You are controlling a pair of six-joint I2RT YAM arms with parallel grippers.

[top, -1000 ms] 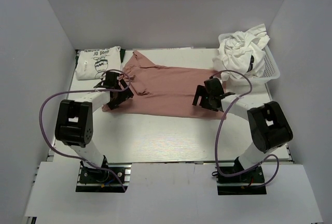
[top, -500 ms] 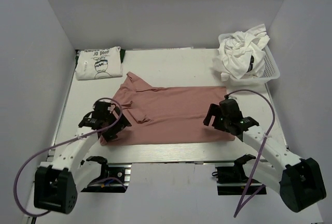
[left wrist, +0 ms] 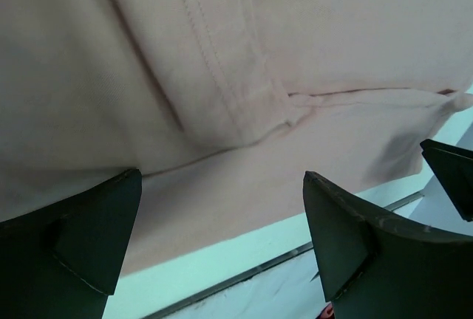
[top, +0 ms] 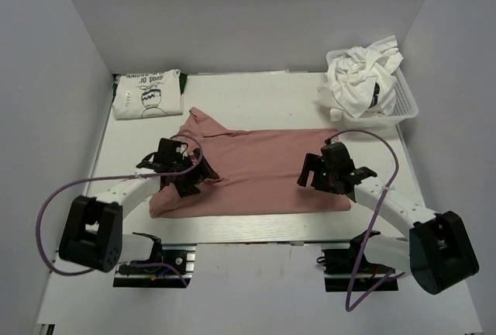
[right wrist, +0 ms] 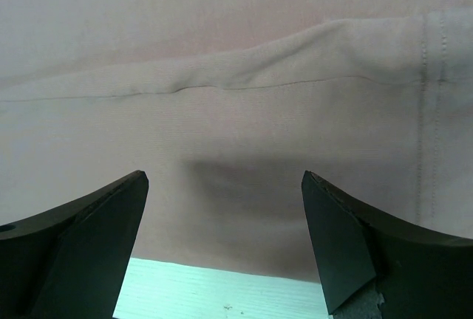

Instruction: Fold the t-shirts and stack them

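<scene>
The dusty pink t-shirt [top: 256,168] lies folded lengthwise on the near half of the table. It fills the left wrist view [left wrist: 244,60] and the right wrist view [right wrist: 236,112]. My left gripper [top: 188,180] is open over its left part, by the sleeve seam. My right gripper [top: 316,176] is open over its right end, near the hem. Both hold nothing. A folded white t-shirt with black cartoon print [top: 147,93] lies at the back left. Crumpled white t-shirts [top: 360,75] fill a basket at the back right.
The white basket [top: 406,101] stands at the table's back right corner. The table's near edge [top: 256,226] runs just below the pink shirt. Grey walls close in the left, right and back sides. Purple cables loop from both arms.
The pink shirt was pulled toward the near edge. Both grippers stayed open and then moved a little back over the shirt, the left one to the right.
</scene>
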